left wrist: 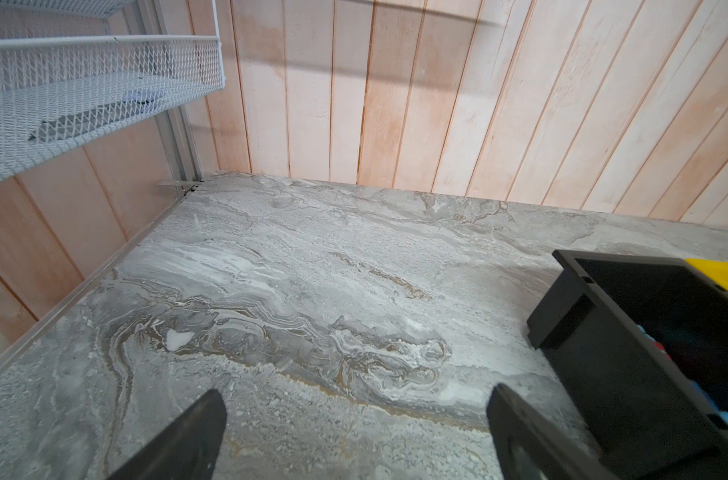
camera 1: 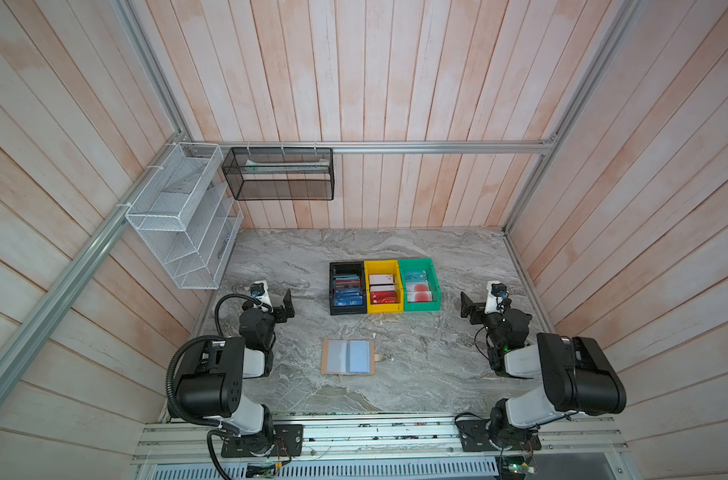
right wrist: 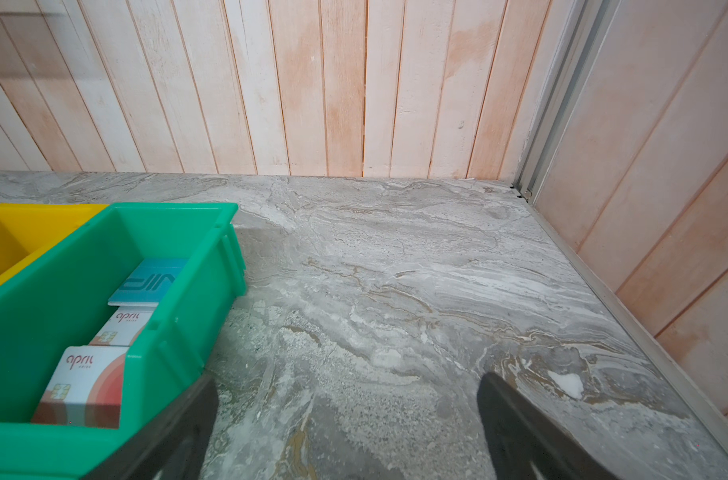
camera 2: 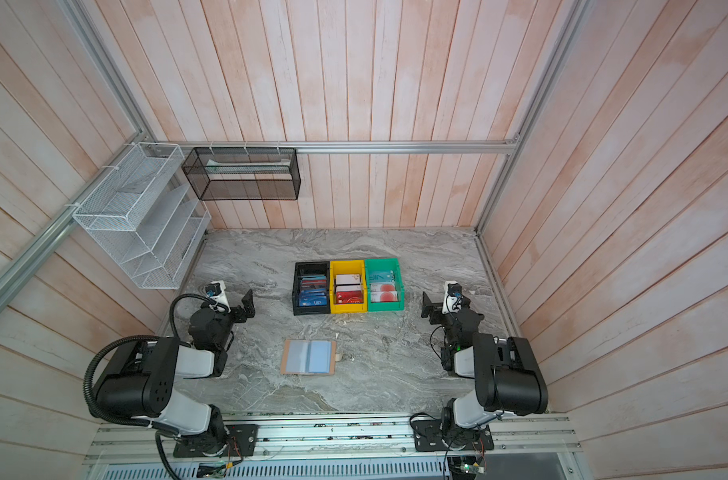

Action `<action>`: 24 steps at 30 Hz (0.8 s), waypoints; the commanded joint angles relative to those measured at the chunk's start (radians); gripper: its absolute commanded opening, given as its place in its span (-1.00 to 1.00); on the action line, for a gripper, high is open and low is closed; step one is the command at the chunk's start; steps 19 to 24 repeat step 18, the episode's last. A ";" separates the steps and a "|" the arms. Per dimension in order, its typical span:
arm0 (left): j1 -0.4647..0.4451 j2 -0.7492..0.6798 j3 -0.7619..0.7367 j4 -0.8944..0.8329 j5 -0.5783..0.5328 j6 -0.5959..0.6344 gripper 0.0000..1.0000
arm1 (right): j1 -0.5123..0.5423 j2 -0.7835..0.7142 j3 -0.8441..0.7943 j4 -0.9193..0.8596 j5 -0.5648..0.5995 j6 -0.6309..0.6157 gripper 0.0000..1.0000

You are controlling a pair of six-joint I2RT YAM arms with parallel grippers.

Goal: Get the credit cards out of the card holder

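The tan card holder [camera 1: 347, 357] [camera 2: 309, 357] lies open and flat on the marble table, near the front middle, strap tab to its right. Its clear sleeve pages look pale grey-blue, and I cannot tell whether credit cards sit inside them. My left gripper [camera 1: 287, 305] [camera 2: 249, 305] [left wrist: 356, 395] hovers open and empty over bare marble, to the holder's back left. On the far right my right gripper [camera 1: 466, 309] [camera 2: 427, 309] [right wrist: 347, 380] is open too, with nothing between its fingers. Both grippers are well away from the holder.
Three bins stand side by side behind the holder: black [camera 1: 333, 286] [left wrist: 603, 332] with blue cards, yellow [camera 1: 383, 264] [right wrist: 21, 216] with red cards, green [camera 1: 435, 282] [right wrist: 104, 249] with white cards [right wrist: 84, 386]. A white wire rack [camera 1: 175, 216] and a black mesh basket [camera 1: 279, 174] hang on the walls.
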 commanded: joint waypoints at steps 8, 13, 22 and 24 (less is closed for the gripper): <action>-0.014 -0.006 0.023 0.005 -0.025 0.025 1.00 | 0.007 -0.012 0.018 -0.004 0.012 -0.005 0.96; -0.054 -0.004 0.020 0.013 0.011 0.090 1.00 | 0.007 -0.012 0.018 -0.004 0.012 -0.005 0.96; -0.052 -0.004 0.033 -0.013 -0.018 0.077 1.00 | 0.007 -0.012 0.018 -0.004 0.011 -0.005 0.96; -0.052 -0.004 0.033 -0.013 -0.018 0.077 1.00 | 0.007 -0.012 0.018 -0.004 0.011 -0.005 0.96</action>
